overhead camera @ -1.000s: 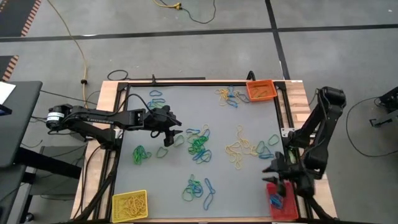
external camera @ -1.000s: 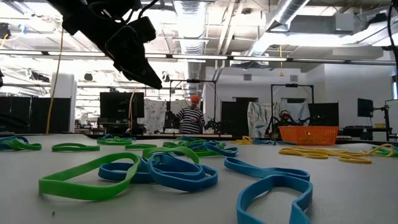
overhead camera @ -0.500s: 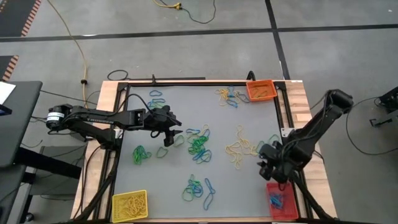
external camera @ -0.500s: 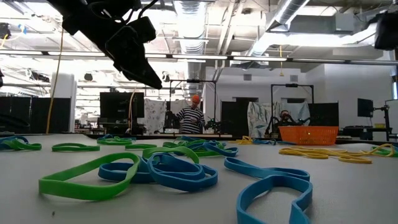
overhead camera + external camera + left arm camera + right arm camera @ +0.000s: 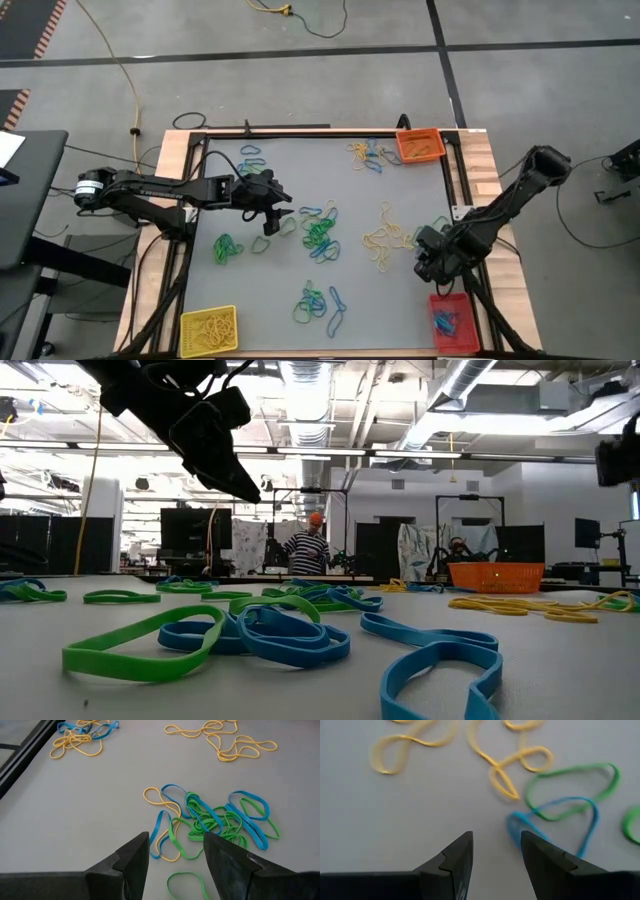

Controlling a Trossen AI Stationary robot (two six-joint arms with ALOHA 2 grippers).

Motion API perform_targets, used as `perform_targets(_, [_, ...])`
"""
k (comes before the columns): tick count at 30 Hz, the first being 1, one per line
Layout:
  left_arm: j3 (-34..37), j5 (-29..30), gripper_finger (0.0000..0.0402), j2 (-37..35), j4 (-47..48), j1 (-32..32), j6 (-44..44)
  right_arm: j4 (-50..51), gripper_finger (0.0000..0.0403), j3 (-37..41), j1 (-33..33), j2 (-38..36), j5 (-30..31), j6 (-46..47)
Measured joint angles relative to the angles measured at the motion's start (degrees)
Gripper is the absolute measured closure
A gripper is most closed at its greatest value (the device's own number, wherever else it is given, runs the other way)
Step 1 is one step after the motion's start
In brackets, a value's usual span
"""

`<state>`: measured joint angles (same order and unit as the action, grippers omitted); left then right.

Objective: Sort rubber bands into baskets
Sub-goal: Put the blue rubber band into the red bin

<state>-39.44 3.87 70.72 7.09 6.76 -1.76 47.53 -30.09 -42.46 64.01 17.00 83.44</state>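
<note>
Nearest the front edge of the table (image 5: 400, 300) sit the yellow basket (image 5: 208, 330), already full of yellow loops, and the red basket (image 5: 450, 322) with a few blue ones in it. A second ago the right hand (image 5: 432, 265) hung directly over that red basket; it has since swung down and inward and now hovers just beyond it, fingers (image 5: 455, 857) apart and gripping nothing, above a blue band (image 5: 550, 822) linked with a green one beside a string of yellow loops. That looks like a drop-off finished and the next pick being lined up, probably the blue loop just ahead of its fingertips. Toward the middle, the left hand (image 5: 268, 208) has not stirred: it hangs released and empty above the central tangle of green and blue rubber bands (image 5: 320, 232). Farthest off, the orange basket (image 5: 419, 145) stands in the back right corner, with more yellow and blue bands lying loose just beside it. Most of the loops are not yet sorted.
</note>
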Motion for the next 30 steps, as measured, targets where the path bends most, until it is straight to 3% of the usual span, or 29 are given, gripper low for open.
perform_targets(11, [0.0, 0.0, 0.0223, 0.0, 0.0, 0.0, 0.0, -7.83, 0.023, 4.31, 4.48, 0.0, -0.83, -4.51])
perform_targets(21, [0.01, 0.01, 0.0223, 0.01, 0.0, 0.0, 0.0, -7.77, 0.0383, 4.27, 5.31, 0.0, -4.28, -9.15])
perform_targets(30, [0.0, 0.01, 0.0223, 0.0, -0.02, 0.0, 0.0, -3.48, 0.0384, -0.74, 5.3, 0.0, -4.3, -12.06])
